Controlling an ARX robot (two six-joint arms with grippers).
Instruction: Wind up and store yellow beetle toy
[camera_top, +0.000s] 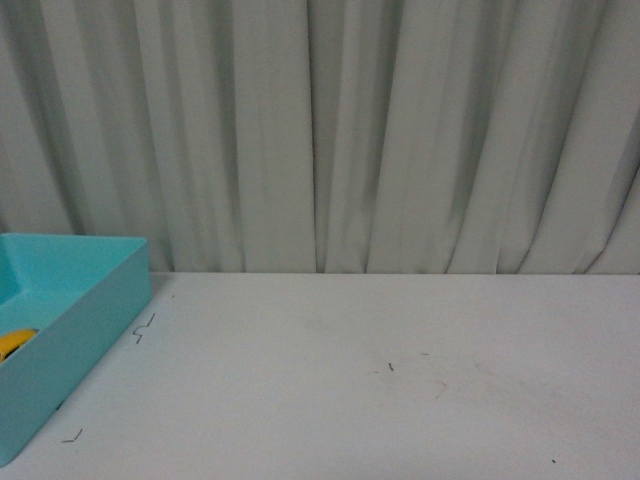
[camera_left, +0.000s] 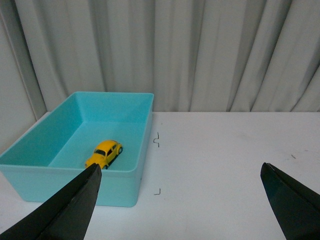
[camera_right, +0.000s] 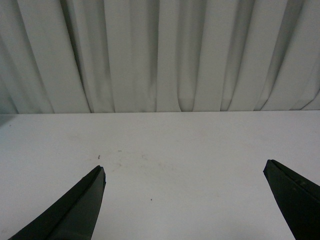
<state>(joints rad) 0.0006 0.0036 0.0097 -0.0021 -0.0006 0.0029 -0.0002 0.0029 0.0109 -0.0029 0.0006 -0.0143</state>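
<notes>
The yellow beetle toy (camera_left: 104, 153) rests on its wheels on the floor of a turquoise bin (camera_left: 127, 186), toward the bin's near wall. From the front view only a sliver of the yellow beetle toy (camera_top: 14, 343) shows inside the turquoise bin (camera_top: 75, 345) at the far left. My left gripper (camera_left: 181, 169) is open, held back from the bin and above the table, with nothing between its dark fingers (camera_left: 75, 205). Over bare white table, my right gripper (camera_right: 184, 170) is open and empty too. Neither arm appears in the front view.
A white table (camera_top: 380, 380) with small black corner marks (camera_left: 157, 141) beside the bin runs back to a pale grey curtain (camera_top: 330, 130). A few dark specks (camera_right: 99, 157) dot the tabletop.
</notes>
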